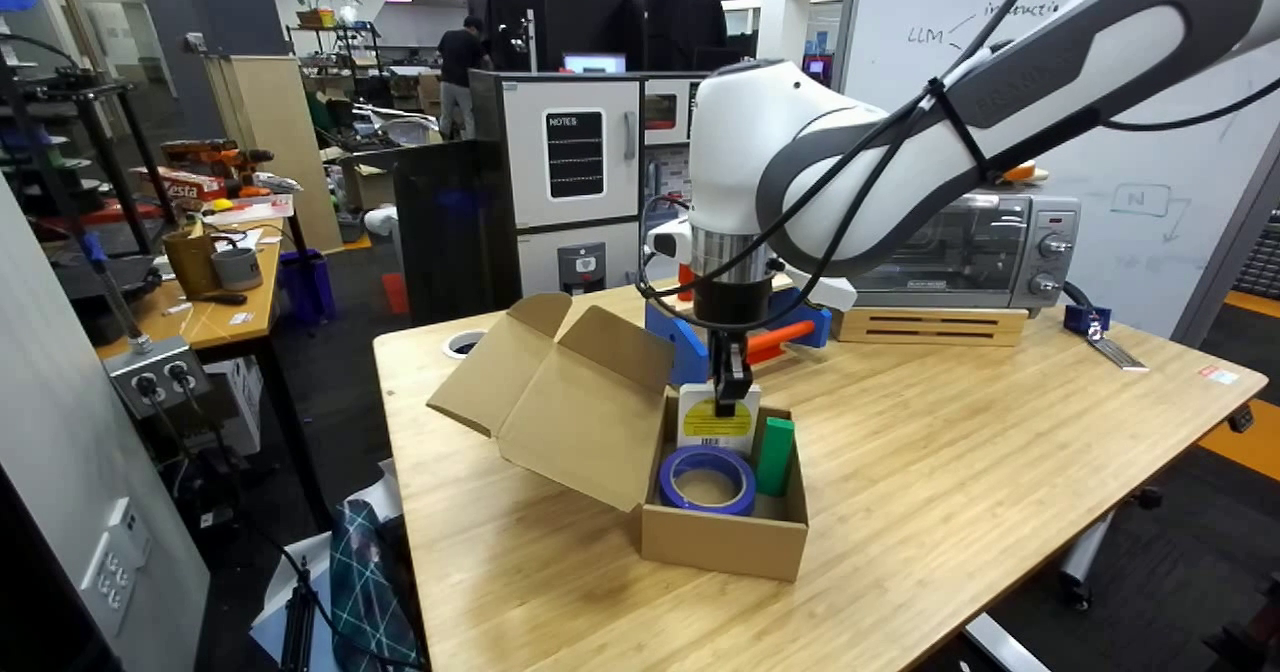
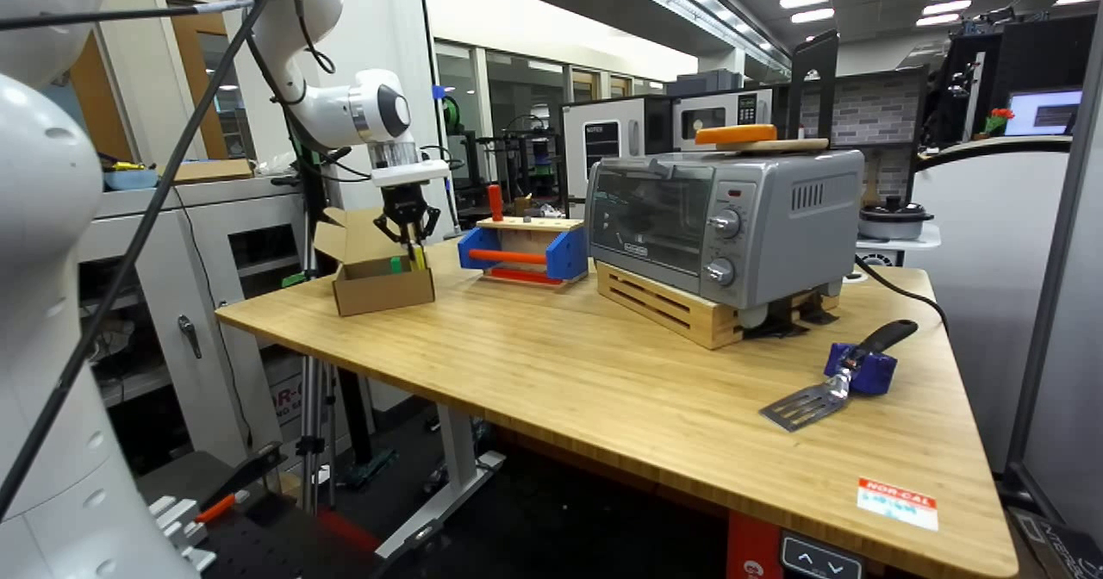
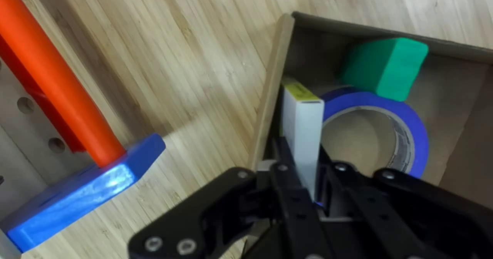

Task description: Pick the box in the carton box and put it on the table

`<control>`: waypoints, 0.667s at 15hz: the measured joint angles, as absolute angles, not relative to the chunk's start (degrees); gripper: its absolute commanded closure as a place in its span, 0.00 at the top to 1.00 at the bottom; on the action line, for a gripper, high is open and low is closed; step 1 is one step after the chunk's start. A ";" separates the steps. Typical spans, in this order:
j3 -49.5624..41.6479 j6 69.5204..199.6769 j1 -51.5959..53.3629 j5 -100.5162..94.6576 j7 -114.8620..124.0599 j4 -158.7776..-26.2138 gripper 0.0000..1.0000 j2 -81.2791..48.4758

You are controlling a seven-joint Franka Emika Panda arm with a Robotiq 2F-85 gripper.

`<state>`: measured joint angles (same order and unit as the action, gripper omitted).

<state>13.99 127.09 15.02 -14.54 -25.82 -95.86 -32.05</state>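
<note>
The box (image 1: 697,420) is thin, white with a yellow label, and stands on edge inside the carton box (image 1: 722,544), rising above its rim. It shows as a yellow strip in an exterior view (image 2: 420,257) and as a white edge in the wrist view (image 3: 308,126). Its lower part is hidden. My gripper (image 3: 302,147) points down with a finger on each side of the box, both against it. The gripper also shows in both exterior views (image 1: 727,407) (image 2: 416,256). The carton stands open on the table (image 1: 950,442), flaps folded back.
A blue-purple tape roll (image 3: 418,139) and a green block (image 3: 400,70) lie in the carton beside the box. A blue-and-red wooden rack (image 2: 564,256) stands close by. A toaster oven (image 2: 775,226) on a wooden crate (image 2: 668,303) and a spatula (image 2: 810,407) are farther along.
</note>
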 measured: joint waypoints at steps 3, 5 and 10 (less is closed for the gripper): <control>13.95 127.08 14.96 -14.54 -25.82 -95.31 0.04 -32.04; 13.92 127.08 14.85 -14.55 -25.82 -94.78 0.04 -32.02; 13.83 127.08 14.66 -14.56 -25.82 -94.15 0.04 -31.25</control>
